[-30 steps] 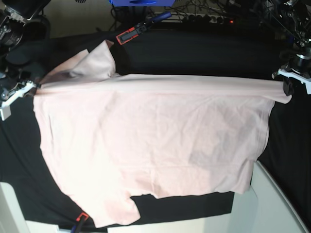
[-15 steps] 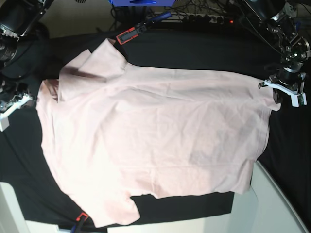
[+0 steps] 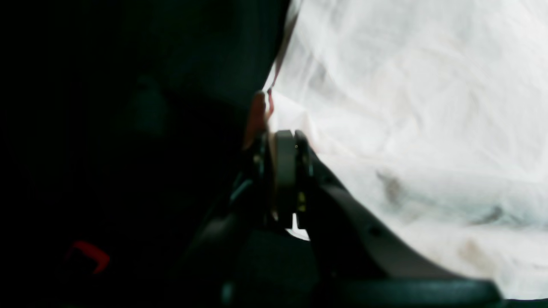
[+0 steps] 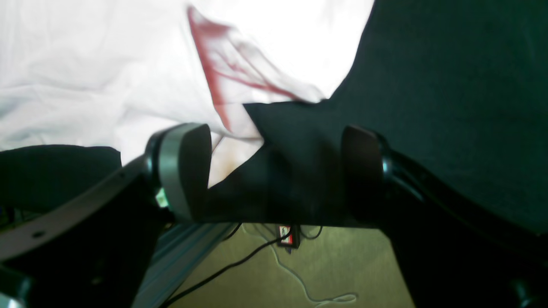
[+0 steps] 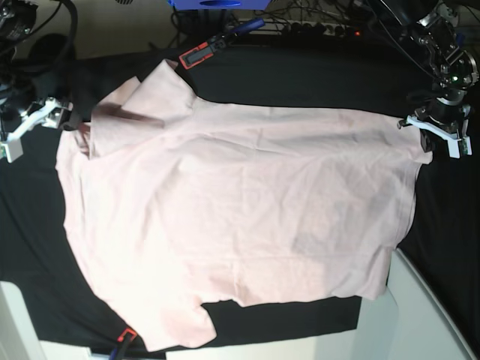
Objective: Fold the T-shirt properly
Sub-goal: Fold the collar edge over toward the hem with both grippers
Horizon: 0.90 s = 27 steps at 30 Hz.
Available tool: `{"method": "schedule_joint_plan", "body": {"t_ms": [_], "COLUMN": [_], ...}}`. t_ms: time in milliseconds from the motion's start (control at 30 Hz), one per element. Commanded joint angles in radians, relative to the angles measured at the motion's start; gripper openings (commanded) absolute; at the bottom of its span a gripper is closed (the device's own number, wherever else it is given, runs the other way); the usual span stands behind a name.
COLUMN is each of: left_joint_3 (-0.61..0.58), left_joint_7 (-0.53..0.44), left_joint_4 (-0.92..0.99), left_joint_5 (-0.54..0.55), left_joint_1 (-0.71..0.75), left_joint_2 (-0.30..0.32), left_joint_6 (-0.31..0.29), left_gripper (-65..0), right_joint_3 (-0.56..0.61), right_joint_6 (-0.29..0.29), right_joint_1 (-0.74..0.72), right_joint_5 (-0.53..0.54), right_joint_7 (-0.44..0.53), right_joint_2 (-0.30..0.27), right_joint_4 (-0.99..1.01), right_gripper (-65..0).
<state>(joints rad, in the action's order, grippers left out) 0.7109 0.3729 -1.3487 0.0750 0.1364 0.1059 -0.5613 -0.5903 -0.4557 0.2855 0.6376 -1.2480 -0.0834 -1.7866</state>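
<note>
At the base view's left edge, right gripper [image 5: 45, 112] hanging with jaws spread wide, gripping nothing, partly cut off. Across the black tablecloth [image 5: 300, 75], T-shirt [image 5: 240, 217] lying spread flat, plain side up, lettering hidden, lower sleeve reaching toward the frame's bottom. At far right, left gripper [image 5: 439, 135] pinching shut on the shirt's hem; wrist view dark and blurred.

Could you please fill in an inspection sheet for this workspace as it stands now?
Surface: black tablecloth, wrinkled.
Job's things: T-shirt spread out, plain side up, not folded.
Clutter: red-tipped clamps at the cloth edges.
Grippers: left gripper shut on the T-shirt's edge; right gripper open, off the shirt.
Cables: loose wires on the floor.
Surroundings: blue box behind the table.
</note>
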Motion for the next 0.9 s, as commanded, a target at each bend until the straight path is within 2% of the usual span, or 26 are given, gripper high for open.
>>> {"method": "schedule_joint_plan", "body": {"t_ms": [0,100,400,600,733,867], "left_joint_3": [0.002,0.002,0.006,0.006,0.006,0.006], "left_joint_7": [-0.024,-0.024,-0.025,-0.025,-0.025,-0.025], "left_joint_4": [-0.021,-0.021,-0.021,-0.021,-0.021,-0.021], "left_joint_5": [0.012,0.012,0.013,0.019,0.019,0.018], "left_joint_1": [-0.005,-0.004,0.004,0.006,0.006,0.006], "left_joint_2": [0.013,0.013,0.013,0.013,0.013,0.013], "left_joint_6": [-0.003,-0.003,-0.003,-0.003,-0.003,-0.003], "left_gripper": [-65.0,-65.0,-65.0,-65.0,-65.0,-65.0], "right_joint_3": [0.016,0.054,0.14,0.135,0.138,0.14], "right_joint_6": [-0.005,-0.005,-0.004,-0.004,-0.004,-0.004], "right_joint_1": [-0.007,-0.006,-0.01,-0.033,-0.032,-0.032], "right_joint_5": [0.035,0.04,0.035,0.034,0.034,0.035], "right_joint_7": [0.015,0.015,0.027,0.029,0.081,0.09], "right_joint_2": [-0.008,0.009,0.02,-0.008,-0.022,-0.039], "right_joint_4": [-0.015,-0.015,-0.011,0.066,0.104,0.144], "right_gripper": [-21.8,-24.2,-23.8,-23.6,-23.6,-23.6]}}
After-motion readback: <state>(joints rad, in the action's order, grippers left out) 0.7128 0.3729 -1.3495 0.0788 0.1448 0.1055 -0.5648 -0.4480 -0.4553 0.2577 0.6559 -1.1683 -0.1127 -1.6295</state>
